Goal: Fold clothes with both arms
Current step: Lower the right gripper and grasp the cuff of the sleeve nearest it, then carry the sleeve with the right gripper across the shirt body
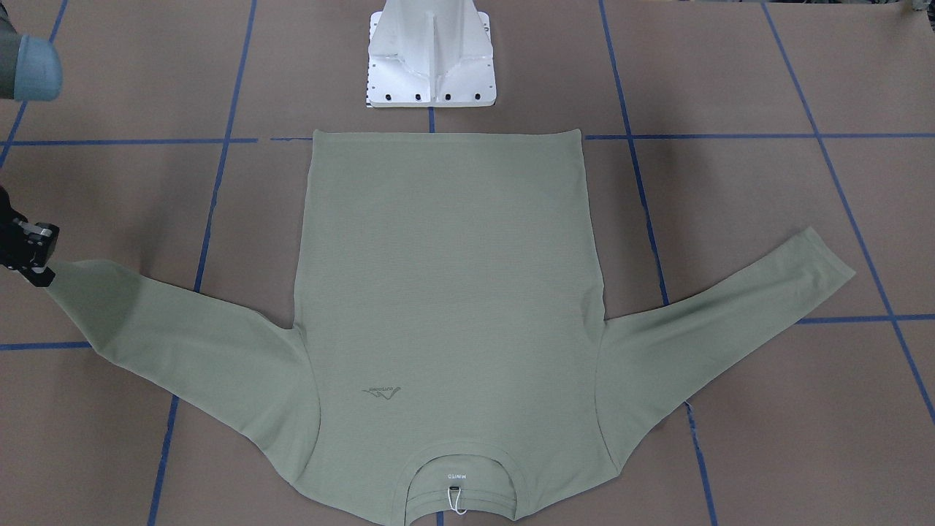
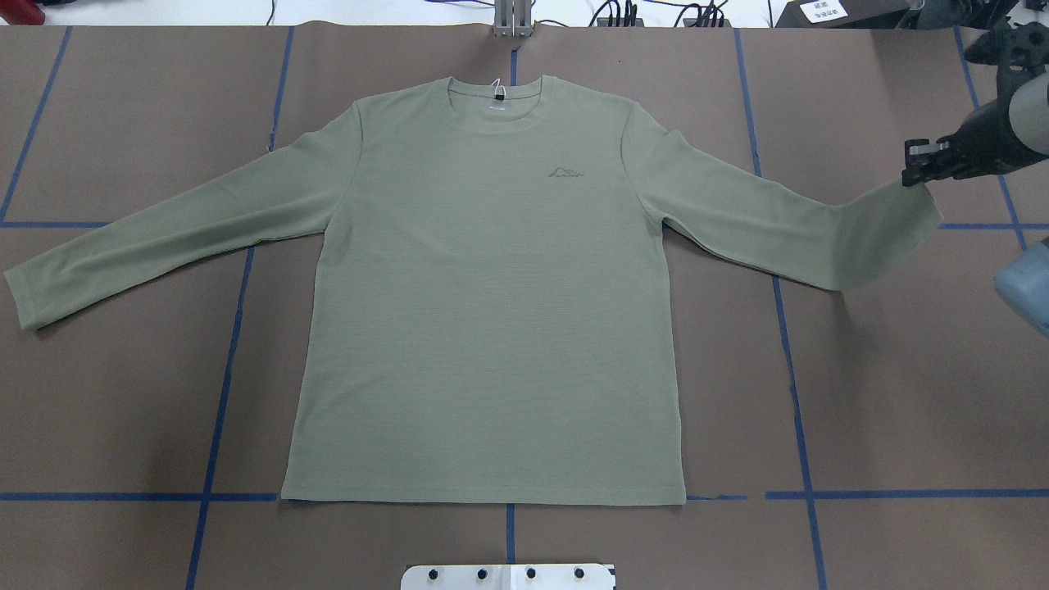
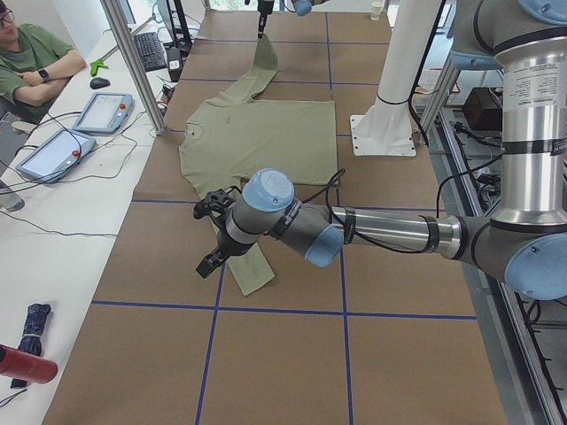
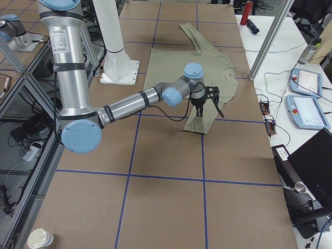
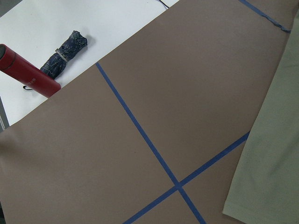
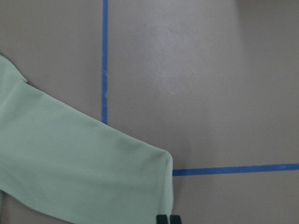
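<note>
The clothes are one pale sage-green long-sleeved shirt (image 2: 483, 311), spread front up on the brown table, neckline away from the robot base. My right gripper (image 2: 915, 167) is shut on the cuff of the sleeve on my right. It holds that cuff above the table, and the sleeve (image 4: 201, 120) hangs below it. In the right wrist view its fingertips (image 6: 167, 219) pinch the cuff's edge. The other sleeve (image 2: 164, 225) lies flat. My left gripper (image 3: 213, 237) hovers over that sleeve's cuff (image 5: 266, 177); I cannot tell whether it is open or shut.
The white pedestal base (image 1: 431, 66) stands behind the shirt's hem. Blue tape lines cross the brown table cover (image 2: 901, 369). A red tube (image 5: 25, 70) and a folded umbrella (image 5: 63, 53) lie off the table's left end. A person (image 3: 35, 53) sits at a side table with tablets (image 3: 102, 111).
</note>
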